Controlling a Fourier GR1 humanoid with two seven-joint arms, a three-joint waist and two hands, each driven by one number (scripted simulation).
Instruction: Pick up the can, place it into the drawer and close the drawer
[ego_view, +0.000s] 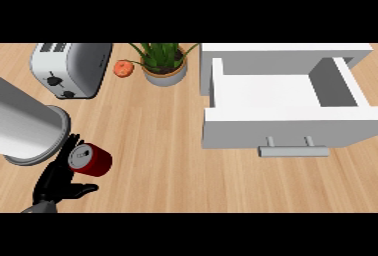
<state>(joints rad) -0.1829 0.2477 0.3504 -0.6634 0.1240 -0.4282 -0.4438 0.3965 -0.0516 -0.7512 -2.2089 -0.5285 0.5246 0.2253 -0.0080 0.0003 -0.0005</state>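
Head view: the left hand, black, is open beside the red cylindrical can with a grey lid, at the lower left of the wooden counter. The white drawer with its grey bar handle stands open, well apart at right.

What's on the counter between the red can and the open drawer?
Nothing: the head view shows only bare wooden counter between the can and the drawer.
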